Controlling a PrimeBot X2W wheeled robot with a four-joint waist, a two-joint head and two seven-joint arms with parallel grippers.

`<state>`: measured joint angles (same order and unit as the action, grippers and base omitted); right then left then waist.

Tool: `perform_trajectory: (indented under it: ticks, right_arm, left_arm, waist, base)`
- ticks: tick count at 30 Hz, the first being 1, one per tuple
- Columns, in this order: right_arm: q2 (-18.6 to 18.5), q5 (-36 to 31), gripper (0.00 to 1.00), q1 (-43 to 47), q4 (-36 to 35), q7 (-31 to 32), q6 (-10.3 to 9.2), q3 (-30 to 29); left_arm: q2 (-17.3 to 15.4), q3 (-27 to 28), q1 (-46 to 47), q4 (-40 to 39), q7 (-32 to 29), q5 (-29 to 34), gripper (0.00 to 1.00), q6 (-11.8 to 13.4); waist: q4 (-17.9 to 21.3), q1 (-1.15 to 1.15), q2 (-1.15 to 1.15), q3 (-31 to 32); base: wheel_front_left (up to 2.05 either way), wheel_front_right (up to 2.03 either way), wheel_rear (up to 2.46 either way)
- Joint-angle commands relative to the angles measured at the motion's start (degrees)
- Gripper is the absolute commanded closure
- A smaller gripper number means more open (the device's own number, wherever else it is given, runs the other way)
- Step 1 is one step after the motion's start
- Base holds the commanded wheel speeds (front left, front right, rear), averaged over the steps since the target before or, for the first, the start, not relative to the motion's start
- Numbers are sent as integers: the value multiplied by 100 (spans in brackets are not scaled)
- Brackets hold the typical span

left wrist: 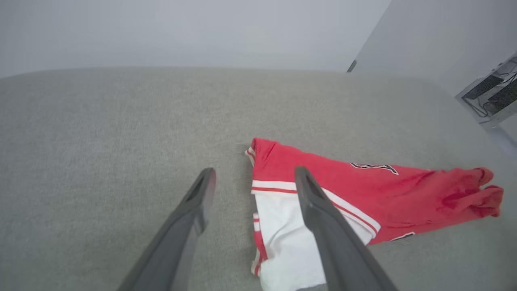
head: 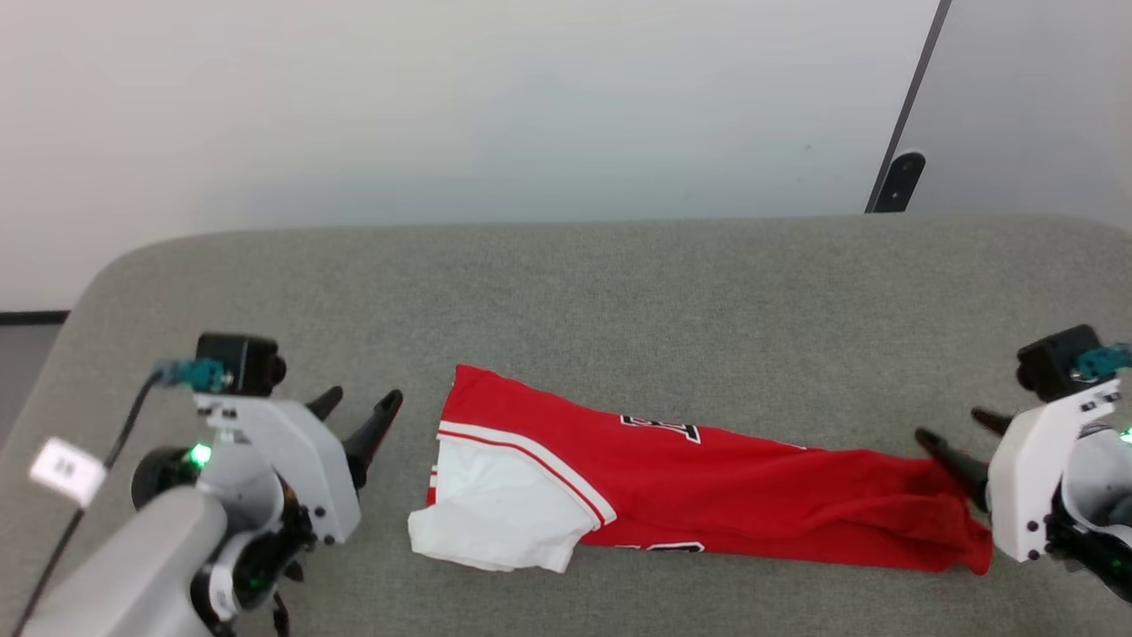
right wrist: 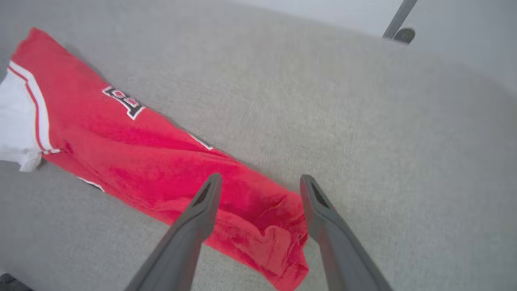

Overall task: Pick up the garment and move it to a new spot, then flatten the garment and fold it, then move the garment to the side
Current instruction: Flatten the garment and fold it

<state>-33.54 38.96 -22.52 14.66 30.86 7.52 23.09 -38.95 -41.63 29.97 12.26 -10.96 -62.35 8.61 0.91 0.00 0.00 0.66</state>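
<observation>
- Head view: the garment (head: 707, 495) lies in a narrow band across the grey cushion (head: 619, 292).
- Both the left gripper (head: 364, 398) and right gripper (head: 948, 425) stand open, empty.
- Bunched hem at the right gripper could snag, spoiling the fold.

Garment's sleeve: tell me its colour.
White sleeve with red-striped trim, on the red garment; clearest in the head view.

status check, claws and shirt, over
Left claw open, just left of the white sleeve. Right claw open, over the bunched red hem. Shirt lying in a long rumpled strip on grey fabric, not held. Nothing in the way.
</observation>
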Motion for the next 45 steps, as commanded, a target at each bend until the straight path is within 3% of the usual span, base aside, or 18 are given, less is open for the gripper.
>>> perform_trajectory:
  ticks: [1,6,12,19,31,37,45]
  right_arm:
    - [-65,-49,0,100,-60,-162,-8,12]
    - [-159,-440,0,413,-351,-1371,-8,-86]
    - [132,-1073,0,978,-456,-2791,-8,-542]
    - [784,-1952,0,1684,-528,-3807,-8,-1186]
    - [1870,-2778,0,2509,-581,-4399,-8,-1905]
    - [2026,-2912,0,2590,-615,-4417,-8,-1928]
    - [1934,-3047,0,2573,-673,-4257,-8,-2313]
  left_arm:
    - [11,32,-131,-7,118,38,0,26]
    - [101,135,-556,-250,1128,304,0,21]
    - [307,305,-1216,-536,2357,626,0,213]
    - [766,968,-1960,-821,2615,1236,0,319]
    - [1839,2324,-3009,-1114,2606,3527,0,-448]
    - [2333,2852,-3237,-1104,2605,4198,0,-894]
    - [2817,3293,-3132,-1036,2606,4684,0,-1334]
  waist:
    - [-6,0,0,74]
    - [-76,0,0,204]
    - [-222,0,0,321]
    - [-426,0,0,413]
    - [-725,0,0,593]
    - [-584,0,0,565]
    - [-22,0,0,367]
  base:
    - [0,0,0]
    - [0,0,0]
    - [0,0,0]
    - [0,0,0]
    - [0,0,0]
    - [0,0,0]
    - [0,0,0]
